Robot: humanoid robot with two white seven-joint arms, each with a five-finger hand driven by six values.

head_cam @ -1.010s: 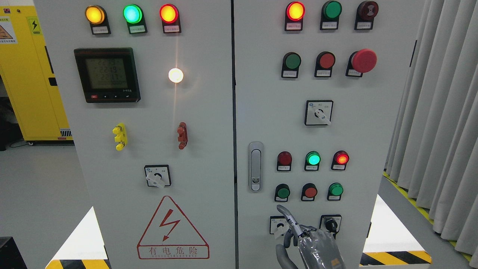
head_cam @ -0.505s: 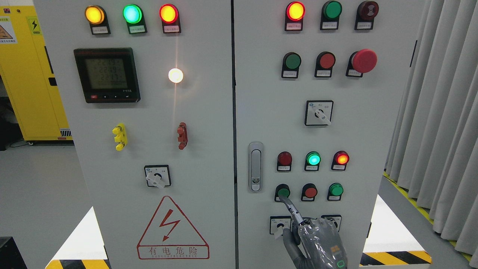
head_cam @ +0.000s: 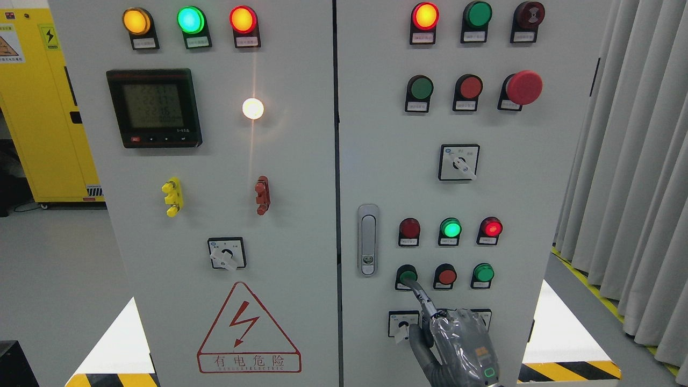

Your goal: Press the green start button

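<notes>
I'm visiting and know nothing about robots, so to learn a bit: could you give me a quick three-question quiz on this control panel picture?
1. True or false: the right hand has one finger stretched out to the green button.
2. What colour is the button just right of that green one?
A yellow, B red, C blue
3. Fill in: the warning triangle shows a red ____ bolt.

Key: 1 true; 2 B; 3 lightning.

Right hand — index fingertip touching green start button.
</notes>
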